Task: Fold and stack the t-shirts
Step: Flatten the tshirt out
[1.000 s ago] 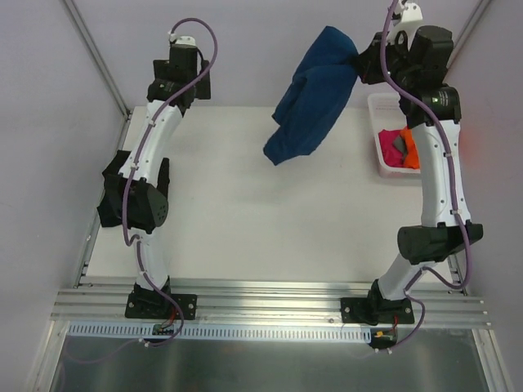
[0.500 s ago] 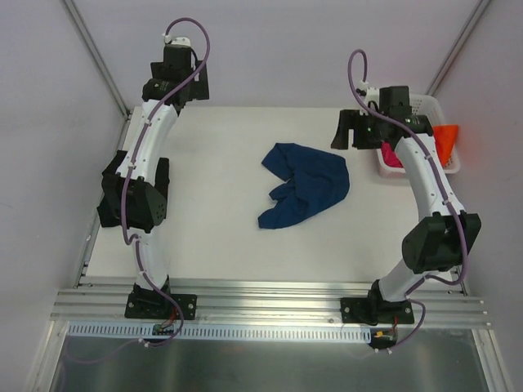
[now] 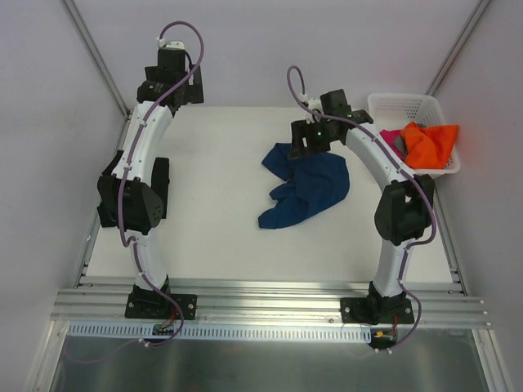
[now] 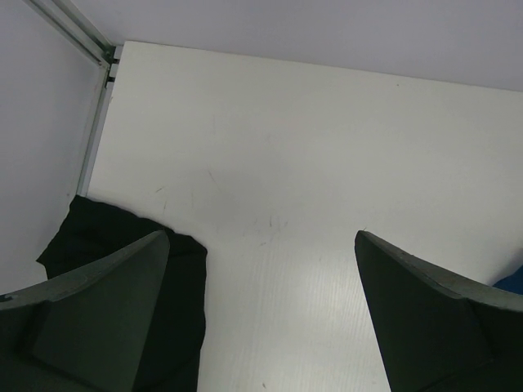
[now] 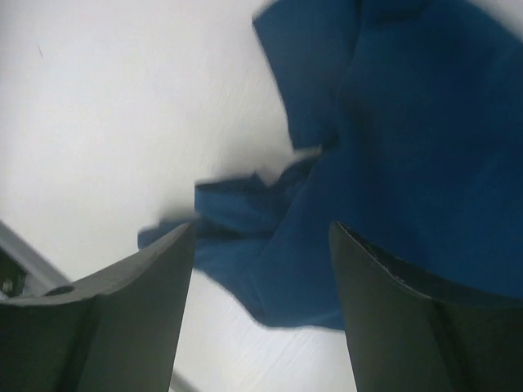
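Now the navy shirt, airborne a second ago, lies crumpled mid-frame. The right gripper, released, has swung over its upper edge, and the left gripper gapes empty. Flattening likely follows.

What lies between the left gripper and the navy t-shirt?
Nothing: bare table separates the left gripper from the navy t-shirt, clearest in the top view.

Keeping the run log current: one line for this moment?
navy shirt: crumpled on table | right end effector: open, over it | left end effector: open, empty
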`<state>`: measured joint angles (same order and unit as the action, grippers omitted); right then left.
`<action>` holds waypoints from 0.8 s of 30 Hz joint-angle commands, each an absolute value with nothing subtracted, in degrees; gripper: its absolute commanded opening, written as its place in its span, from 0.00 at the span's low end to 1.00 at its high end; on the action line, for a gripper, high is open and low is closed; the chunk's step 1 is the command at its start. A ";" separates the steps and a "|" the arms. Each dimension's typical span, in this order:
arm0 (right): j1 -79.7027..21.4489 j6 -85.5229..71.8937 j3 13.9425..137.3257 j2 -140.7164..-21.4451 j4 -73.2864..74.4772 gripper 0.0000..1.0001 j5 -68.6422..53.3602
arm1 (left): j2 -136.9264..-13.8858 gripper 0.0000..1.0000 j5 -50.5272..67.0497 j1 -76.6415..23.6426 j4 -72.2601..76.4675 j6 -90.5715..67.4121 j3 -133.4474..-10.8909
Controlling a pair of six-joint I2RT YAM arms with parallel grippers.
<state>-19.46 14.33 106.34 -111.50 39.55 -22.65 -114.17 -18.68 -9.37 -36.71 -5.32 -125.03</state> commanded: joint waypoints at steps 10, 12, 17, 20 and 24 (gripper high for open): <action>-31.09 29.34 93.87 -105.13 59.94 0.61 -24.00 | -107.14 0.99 -20.74 -6.51 -36.74 -5.62 -121.91; -33.56 30.32 92.90 -104.24 60.38 0.60 -22.16 | -106.96 0.99 -20.57 -5.89 -36.91 -6.24 -121.55; -39.98 35.41 92.46 -103.35 60.73 0.63 -16.62 | -107.93 0.99 -18.99 -4.66 -37.09 -6.59 -123.13; -41.31 36.03 93.25 -104.93 61.44 0.66 -15.47 | -108.46 0.99 -17.76 -4.48 -37.09 -6.85 -124.01; -42.71 38.83 94.30 -107.83 59.42 0.66 -14.15 | -107.93 0.99 -17.23 -4.39 -37.09 -7.47 -122.70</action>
<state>-42.13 34.28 92.25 -106.54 58.96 -16.69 -109.60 -18.48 -4.75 -36.93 -5.98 -121.78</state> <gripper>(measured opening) 0.659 0.992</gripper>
